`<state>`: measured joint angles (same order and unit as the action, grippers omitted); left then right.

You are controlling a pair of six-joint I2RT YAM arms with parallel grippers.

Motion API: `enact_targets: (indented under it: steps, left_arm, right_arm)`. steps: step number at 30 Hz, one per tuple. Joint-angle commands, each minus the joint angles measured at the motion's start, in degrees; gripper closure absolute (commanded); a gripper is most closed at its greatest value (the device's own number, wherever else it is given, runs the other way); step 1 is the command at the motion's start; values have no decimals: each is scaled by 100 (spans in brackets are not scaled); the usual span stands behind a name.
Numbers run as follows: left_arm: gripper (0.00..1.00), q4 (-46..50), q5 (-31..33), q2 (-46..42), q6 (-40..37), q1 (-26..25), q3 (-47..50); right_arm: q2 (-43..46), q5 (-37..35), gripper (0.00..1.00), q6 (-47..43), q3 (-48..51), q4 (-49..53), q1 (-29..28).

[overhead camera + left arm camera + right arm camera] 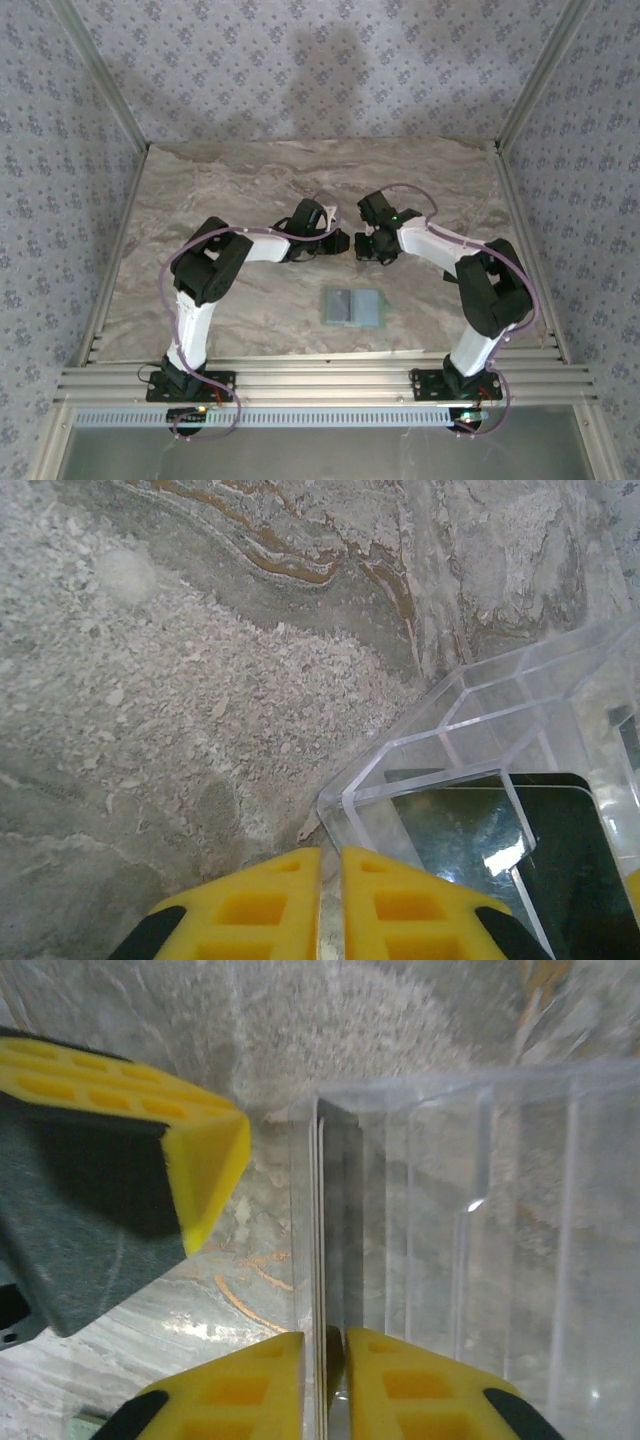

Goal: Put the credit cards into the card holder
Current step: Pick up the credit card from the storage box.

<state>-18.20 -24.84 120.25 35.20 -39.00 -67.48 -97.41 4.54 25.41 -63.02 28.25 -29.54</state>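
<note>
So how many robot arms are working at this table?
2. The left arm stands at the near left edge of the table, the right arm at its near right; both reach inward and almost meet mid-table. None looks hidden.

**Marbled surface [250, 180] bearing a card holder [352, 307] and a clear box [520, 710]**

The grey-and-tan veined surface is carrying a few things. The pale card holder is lying flat and opened out close to the near edge, roughly midway between the left and right edges. The clear box is sitting toward the middle, well apart from the holder.
</note>
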Motion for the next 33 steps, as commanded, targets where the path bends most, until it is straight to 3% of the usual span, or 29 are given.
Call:
enact_targets:
  steps: [1,13,33]
  left_arm:
    - [87,-102,-143,112,13,-24,-137]
    - [87,-165,-231,196,53,-48,-191]
    - [87,-103,-215,289,46,-100,-301]
  right_arm:
    - [-85,539,79,-14,130,-161,88]
    - [78,1345,75,116,365,-549,318]
    - [270,1984,73,326,611,-876,556]
